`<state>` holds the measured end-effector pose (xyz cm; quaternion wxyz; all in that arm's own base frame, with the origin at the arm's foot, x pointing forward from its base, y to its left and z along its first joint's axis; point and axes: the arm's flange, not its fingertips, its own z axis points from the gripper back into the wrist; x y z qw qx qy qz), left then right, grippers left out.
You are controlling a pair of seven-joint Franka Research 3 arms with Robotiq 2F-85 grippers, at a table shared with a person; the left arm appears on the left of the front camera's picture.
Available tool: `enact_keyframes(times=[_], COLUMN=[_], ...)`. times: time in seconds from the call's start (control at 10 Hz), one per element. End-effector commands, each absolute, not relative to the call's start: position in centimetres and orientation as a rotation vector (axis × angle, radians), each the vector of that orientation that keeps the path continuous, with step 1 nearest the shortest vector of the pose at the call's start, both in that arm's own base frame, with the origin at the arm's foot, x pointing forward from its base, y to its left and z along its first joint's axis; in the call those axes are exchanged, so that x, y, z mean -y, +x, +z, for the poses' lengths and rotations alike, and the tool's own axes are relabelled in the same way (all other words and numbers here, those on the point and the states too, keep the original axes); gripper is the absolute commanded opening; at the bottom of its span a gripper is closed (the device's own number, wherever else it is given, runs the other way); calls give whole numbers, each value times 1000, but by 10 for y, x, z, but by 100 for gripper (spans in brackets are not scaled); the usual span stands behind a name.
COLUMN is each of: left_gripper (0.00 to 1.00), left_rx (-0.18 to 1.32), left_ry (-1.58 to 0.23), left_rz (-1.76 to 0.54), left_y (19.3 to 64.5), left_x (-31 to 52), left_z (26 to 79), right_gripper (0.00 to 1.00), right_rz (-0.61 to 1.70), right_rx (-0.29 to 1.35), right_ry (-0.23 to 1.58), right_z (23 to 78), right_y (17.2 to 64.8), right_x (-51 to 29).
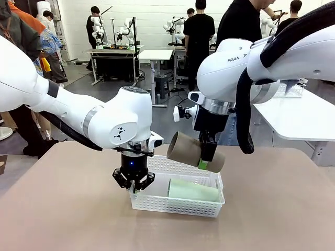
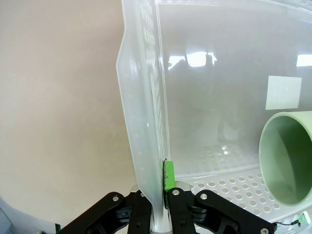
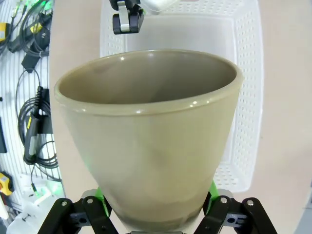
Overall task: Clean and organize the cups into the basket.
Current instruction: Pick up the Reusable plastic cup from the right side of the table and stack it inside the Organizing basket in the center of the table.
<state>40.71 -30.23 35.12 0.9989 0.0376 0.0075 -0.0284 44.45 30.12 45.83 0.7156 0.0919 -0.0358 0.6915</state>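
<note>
The white lattice basket (image 1: 157, 201) sits mid-table, and a pale mint green cup (image 1: 192, 190) lies on its side inside it, its open mouth (image 2: 287, 156) showing in the left wrist view. My left gripper (image 1: 134, 181) is shut on the basket's left rim (image 2: 146, 161), pinching the thin wall between its pads. My right gripper (image 1: 205, 159) holds a tan-brown cup (image 1: 191, 151) tilted on its side just above the basket's far edge. That cup (image 3: 146, 141) looms large between the fingers in the right wrist view, the basket (image 3: 243, 97) below it.
The tan tabletop (image 1: 63, 209) spreads wide to the left and right of the basket. A white table (image 1: 298, 117) stands at the far right. People and other workbenches are well behind. Cables hang at the left (image 3: 29, 97) of the right wrist view.
</note>
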Motion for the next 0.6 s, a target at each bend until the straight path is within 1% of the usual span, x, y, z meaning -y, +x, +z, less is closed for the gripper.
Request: enact_keyframes(times=[0.0,0.4,0.5], left_gripper=[0,0,0], left_rx=[-15,-15,-15], left_ry=[81,81,81], left_rz=[-62,-62,-62], left_y=[406,406,406], left_x=[303,303,303], left_z=[350,350,350], right_gripper=[82,82,82], right_rz=[1534,1533,1540], right_rx=[72,78,116], right_ry=[200,202,127], right_z=[464,461,447], right_y=[439,443,443], right_x=[-299,-301,-305])
